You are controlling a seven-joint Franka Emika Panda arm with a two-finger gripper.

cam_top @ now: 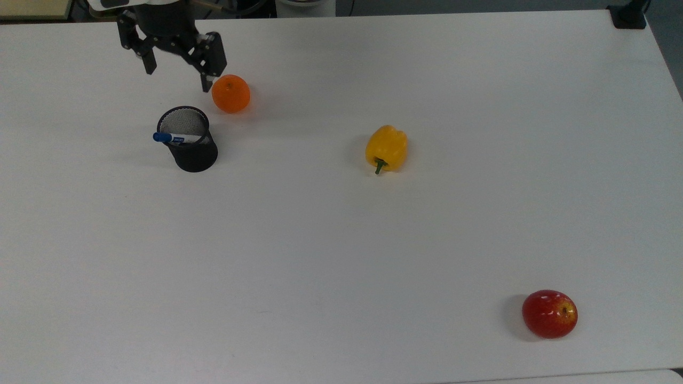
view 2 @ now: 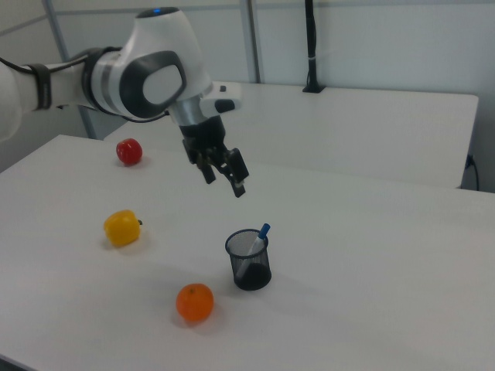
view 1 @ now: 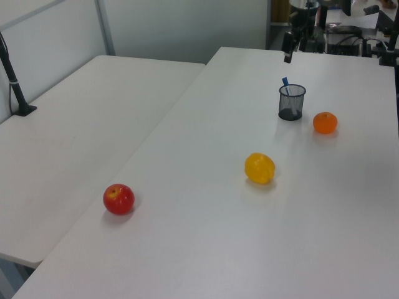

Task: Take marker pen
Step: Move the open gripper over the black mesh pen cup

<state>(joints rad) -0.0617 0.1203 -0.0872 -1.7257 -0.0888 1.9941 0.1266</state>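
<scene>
White table [cam_top: 341, 240] carries all items. Robot arm [view 2: 147, 77], white with grey joints, reaches in over the table. Gripper [cam_top: 177, 77] hangs in the air above the table, fingers spread apart, nothing between them; in the top view it sits at about 12 o'clock from the cup, clear of its rim.

Black mesh cup [cam_top: 189, 144] stands upright. Marker pen [cam_top: 176, 138] is inside the cup, leaning on the rim, blue cap sticking out toward 9 o'clock in the top view.

Yellow pepper [cam_top: 386, 148]: at 3 o'clock from the cup in the top view, well apart. Red apple [cam_top: 549, 313]: far off at about 4 o'clock. Orange [cam_top: 230, 94]: near the cup at 1 o'clock, not touching.
</scene>
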